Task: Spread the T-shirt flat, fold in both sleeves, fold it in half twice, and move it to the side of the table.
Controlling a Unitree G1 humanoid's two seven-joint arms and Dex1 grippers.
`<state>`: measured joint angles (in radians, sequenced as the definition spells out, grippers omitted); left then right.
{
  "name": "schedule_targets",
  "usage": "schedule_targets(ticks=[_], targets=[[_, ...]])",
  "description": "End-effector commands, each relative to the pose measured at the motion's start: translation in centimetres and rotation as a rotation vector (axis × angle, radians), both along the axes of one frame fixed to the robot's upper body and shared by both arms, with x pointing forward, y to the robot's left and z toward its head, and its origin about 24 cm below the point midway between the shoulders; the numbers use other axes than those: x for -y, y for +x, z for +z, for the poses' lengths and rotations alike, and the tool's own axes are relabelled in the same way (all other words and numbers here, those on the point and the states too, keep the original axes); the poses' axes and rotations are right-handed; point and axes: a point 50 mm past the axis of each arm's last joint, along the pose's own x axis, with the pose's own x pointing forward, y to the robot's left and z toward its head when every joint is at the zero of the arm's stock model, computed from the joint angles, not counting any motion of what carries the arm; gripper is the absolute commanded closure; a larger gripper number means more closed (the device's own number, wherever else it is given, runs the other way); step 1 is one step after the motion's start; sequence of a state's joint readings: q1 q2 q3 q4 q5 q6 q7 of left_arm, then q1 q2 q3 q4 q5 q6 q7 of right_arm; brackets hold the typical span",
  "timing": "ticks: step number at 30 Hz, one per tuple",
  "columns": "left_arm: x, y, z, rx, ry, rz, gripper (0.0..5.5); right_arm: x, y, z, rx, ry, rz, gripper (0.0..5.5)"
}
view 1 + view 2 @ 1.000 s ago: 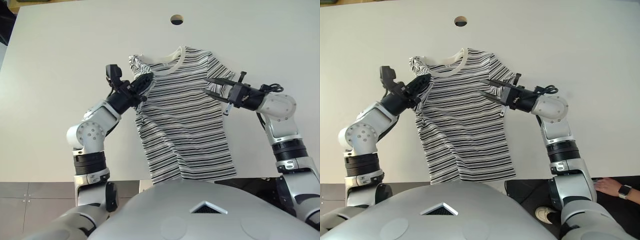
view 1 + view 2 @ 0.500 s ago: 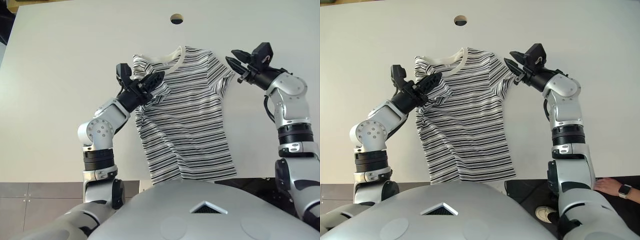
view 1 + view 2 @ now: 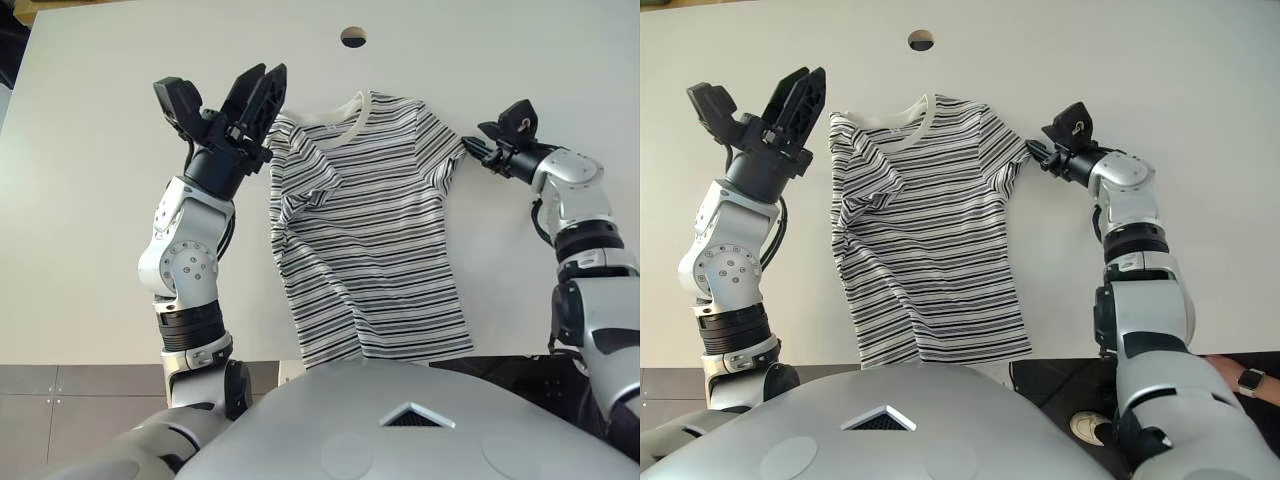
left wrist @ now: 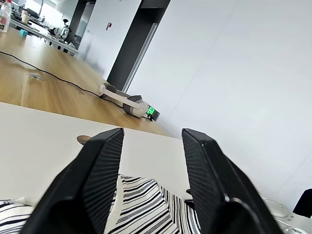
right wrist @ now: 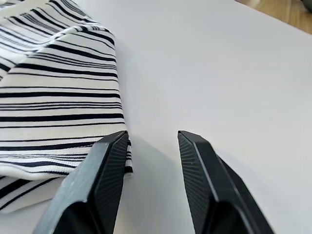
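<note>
The black-and-white striped T-shirt (image 3: 365, 250) lies face up on the white table (image 3: 100, 220), collar away from me and hem at the near edge. Its left sleeve (image 3: 300, 180) is folded in over the chest. The right sleeve (image 3: 447, 160) is bunched at the shirt's right edge. My left gripper (image 3: 262, 82) is raised above the table beside the left shoulder, open and holding nothing; the left wrist view looks between its fingers (image 4: 105, 165) at the shirt (image 4: 146, 204) below. My right gripper (image 3: 470, 148) is low at the right sleeve, open, one finger (image 5: 105, 165) against the sleeve's edge (image 5: 58, 97).
A round cable hole (image 3: 353, 38) is in the table beyond the collar. Bare tabletop lies to both sides of the shirt. The table's near edge (image 3: 80, 362) runs just under the hem.
My left gripper let go of the folded left sleeve and rose up off the shirt, opening. My right gripper swung from above the chest out to the right sleeve and dropped to the table.
</note>
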<state>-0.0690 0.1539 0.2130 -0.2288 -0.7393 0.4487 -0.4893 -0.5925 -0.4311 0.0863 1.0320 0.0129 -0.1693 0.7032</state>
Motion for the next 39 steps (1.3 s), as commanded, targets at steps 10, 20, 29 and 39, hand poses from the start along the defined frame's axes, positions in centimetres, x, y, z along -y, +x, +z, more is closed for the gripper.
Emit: schedule_targets(ticks=[10, 20, 29, 39], targets=[[-0.4, 0.5, -0.7, -0.038, -0.019, 0.048, 3.29, -1.4, -1.8, -1.6, -0.112, 0.071, 0.144, 3.61], [-0.1, 0.7, -1.1, -0.047, -0.028, 0.042, 3.29, -0.2, -0.7, 1.7, -0.020, 0.091, 0.112, 3.61], [0.3, 0.8, -1.4, -0.052, -0.033, 0.034, 3.29, 0.1, -0.3, 2.9, -0.003, 0.048, 0.127, 3.61], [0.5, 0.7, -1.6, -0.061, -0.034, 0.037, 3.29, 0.5, -1.5, -0.3, -0.104, -0.064, 0.117, 3.61]])
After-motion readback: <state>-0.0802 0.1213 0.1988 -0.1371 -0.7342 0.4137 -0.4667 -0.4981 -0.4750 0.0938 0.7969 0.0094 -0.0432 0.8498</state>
